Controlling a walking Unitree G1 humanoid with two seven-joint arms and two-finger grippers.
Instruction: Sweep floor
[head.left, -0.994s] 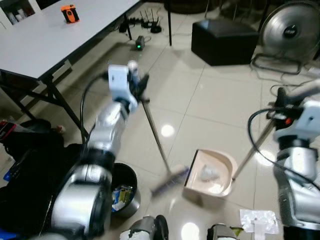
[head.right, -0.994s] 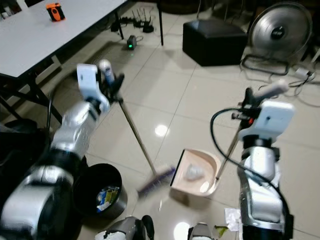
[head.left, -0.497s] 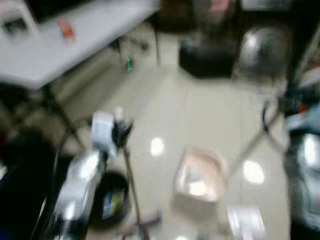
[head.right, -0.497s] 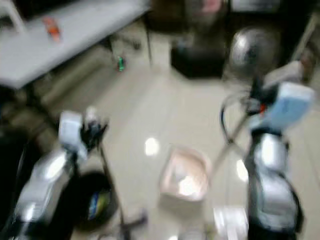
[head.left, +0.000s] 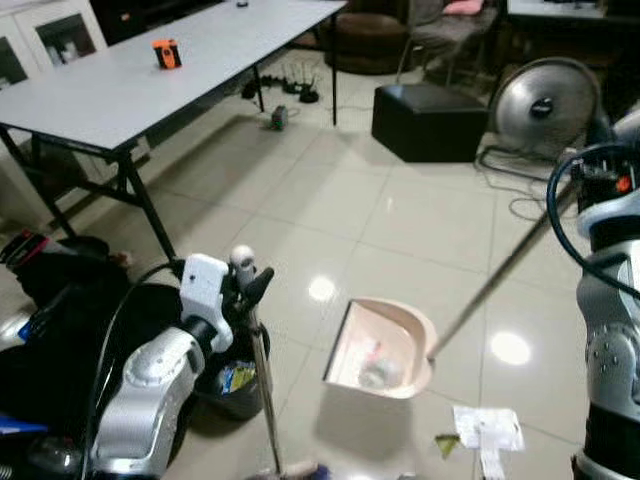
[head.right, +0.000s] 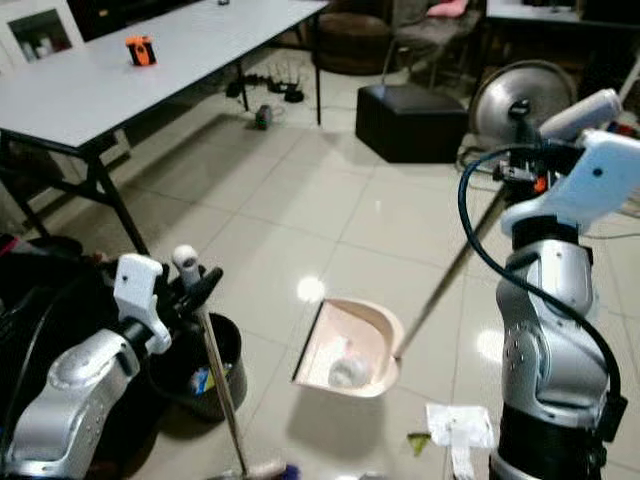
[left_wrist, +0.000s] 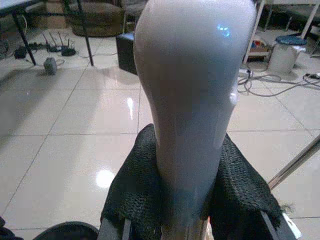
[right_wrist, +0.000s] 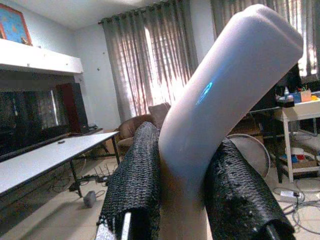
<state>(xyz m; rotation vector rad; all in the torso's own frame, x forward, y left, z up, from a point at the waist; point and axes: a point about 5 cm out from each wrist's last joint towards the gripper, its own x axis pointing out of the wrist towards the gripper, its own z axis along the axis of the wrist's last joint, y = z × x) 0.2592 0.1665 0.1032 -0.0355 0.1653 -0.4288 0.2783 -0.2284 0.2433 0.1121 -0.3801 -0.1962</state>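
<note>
— Changing since a second ago? Broom (head.left: 262, 395) pulling back from dustpan (head.left: 381, 349), toward bin (head.left: 232, 383).

— Meaning? Probably resetting for another stroke; paper (head.left: 487, 429) lying just beside dustpan. Left gripper (left_wrist: 175, 200) clamping broom, right gripper (right_wrist: 175, 185) clamping dustpan handle.

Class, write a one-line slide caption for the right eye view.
Left claw grips the broom handle; right claw holds the dustpan with debris inside, beside the bin.

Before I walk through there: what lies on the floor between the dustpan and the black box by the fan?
Bare tile. In the left eye view, only glossy floor separates the dustpan from the black box.
</note>
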